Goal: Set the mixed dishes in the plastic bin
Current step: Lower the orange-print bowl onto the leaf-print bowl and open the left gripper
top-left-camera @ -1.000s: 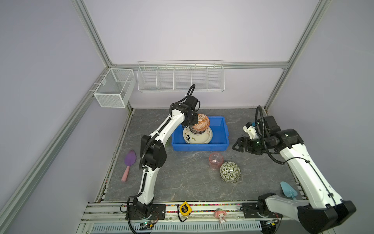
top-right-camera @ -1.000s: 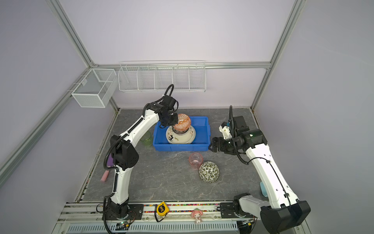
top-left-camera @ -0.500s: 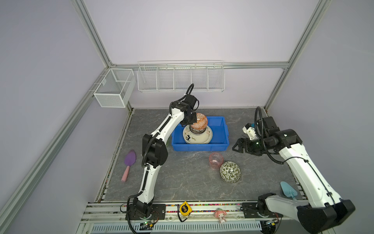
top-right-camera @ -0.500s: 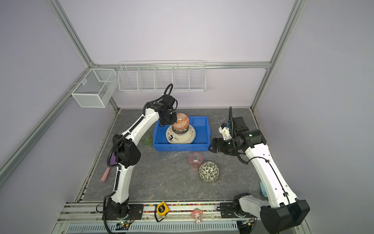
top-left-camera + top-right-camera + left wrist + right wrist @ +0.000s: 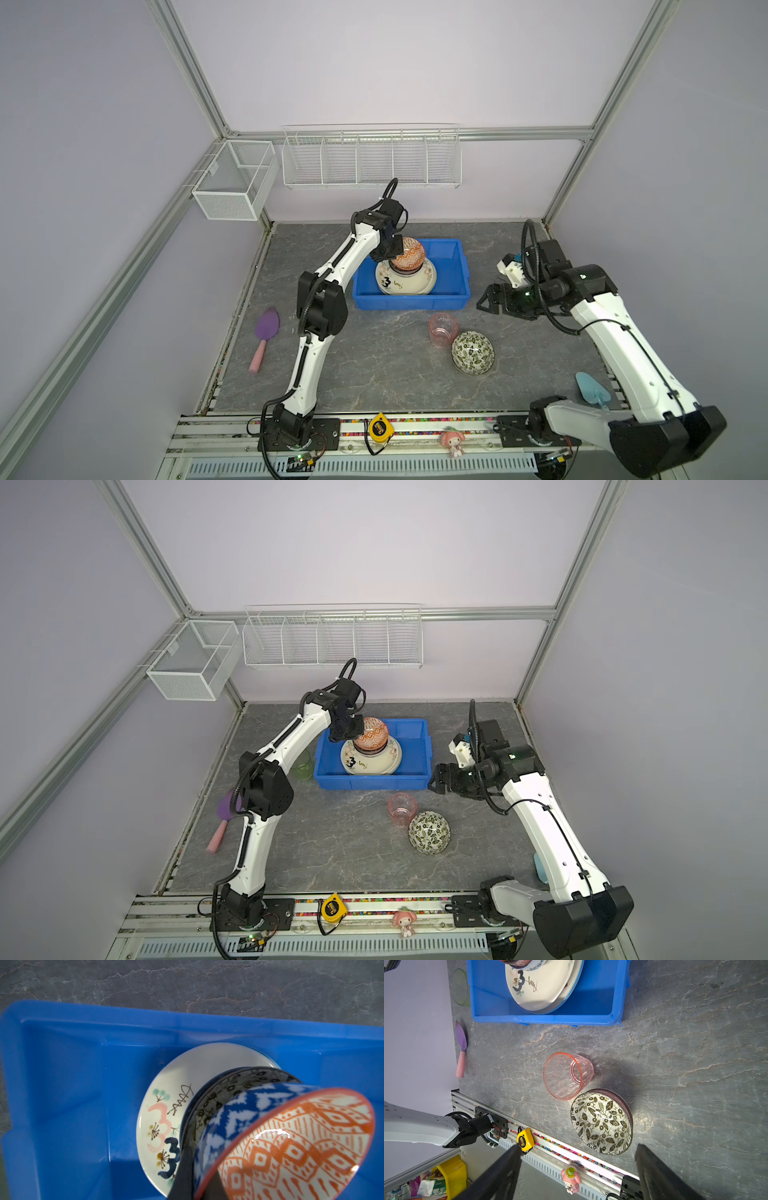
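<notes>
The plastic bin (image 5: 453, 293) (image 5: 62, 1064) holds stacked plates, the cream one marked "3" (image 5: 397, 286) (image 5: 166, 1105) on top, with a dark patterned bowl (image 5: 234, 1084) on it. Over that stack, my left gripper (image 5: 392, 249) (image 5: 199, 1176) is shut on the rim of a tilted bowl, orange inside and blue outside (image 5: 409, 254) (image 5: 291, 1142). I cannot tell whether it touches the bowl below. My right gripper (image 5: 488, 301) (image 5: 577, 1167) hangs open and empty right of the bin. A pink cup (image 5: 444, 329) (image 5: 566, 1075) and a leaf-patterned bowl (image 5: 473, 352) (image 5: 602, 1124) stand in front of the bin. A green cup (image 5: 302, 764) stands left of it.
A purple spatula (image 5: 266, 332) lies at the left and a light-blue one (image 5: 592, 388) at the right front. A tape measure (image 5: 379, 428) and a pink doll (image 5: 452, 442) sit on the front rail. Two white wire baskets (image 5: 372, 158) (image 5: 235, 178) hang on the walls.
The left arm's elbow has shifted slightly while the held bowl stays over the bin. The right arm has hardly moved.
</notes>
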